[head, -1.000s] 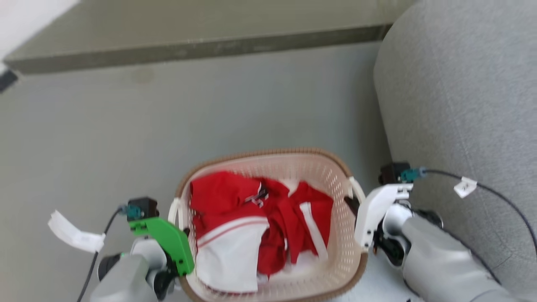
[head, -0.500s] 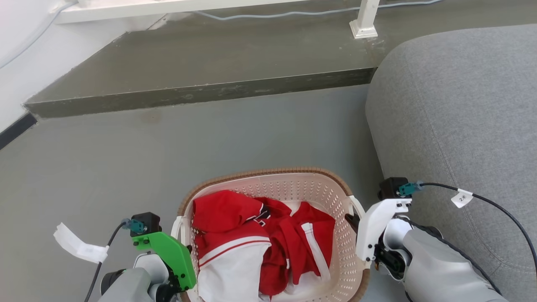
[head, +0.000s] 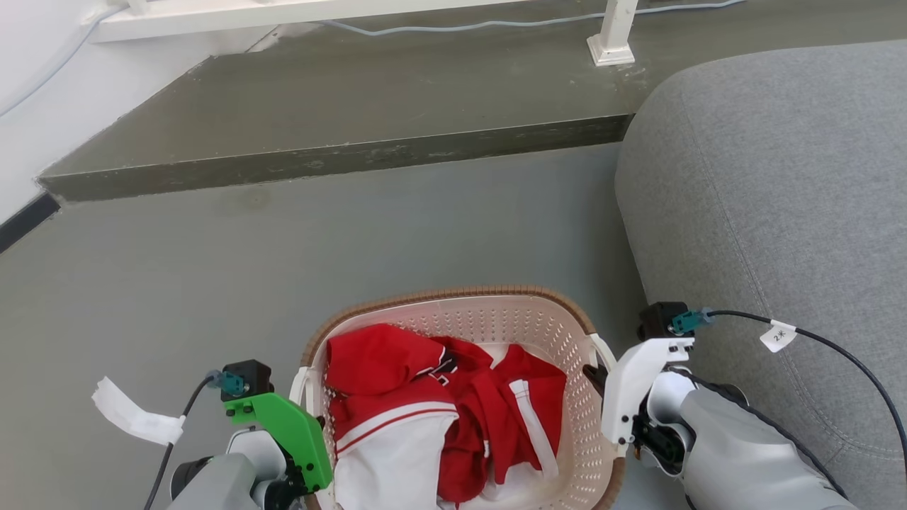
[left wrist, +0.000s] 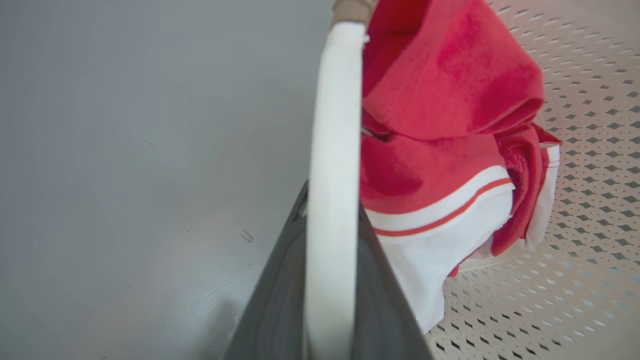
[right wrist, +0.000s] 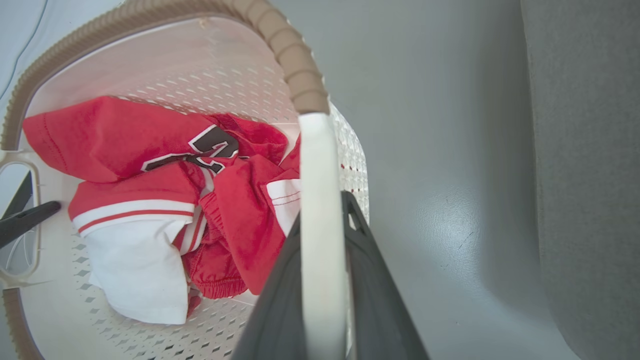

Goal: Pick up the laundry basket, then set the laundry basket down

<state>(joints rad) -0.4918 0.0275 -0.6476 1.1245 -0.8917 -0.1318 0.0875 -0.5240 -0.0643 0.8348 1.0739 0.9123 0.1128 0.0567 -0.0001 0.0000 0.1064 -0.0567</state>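
Left claw [left wrist: 332, 210] and right claw [right wrist: 322, 215] grasp laundry basket [head: 496, 319] handles [left wrist: 334, 100]. Camera tilted up since a second ago; basket barely shifts lately, looks lifted, set-down pending.

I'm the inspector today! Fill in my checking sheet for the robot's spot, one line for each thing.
Surface: smooth grey floor.
Job's things: laundry basket, holding red and white clothes.
Clutter: nothing seen.
Grippers: left gripper shut on left handle; right gripper shut on right handle.
Cables: left black cable, right black cable, both tagged; pale cable on the step.
Surroundings: grey sofa at right, raised step ahead, white post.
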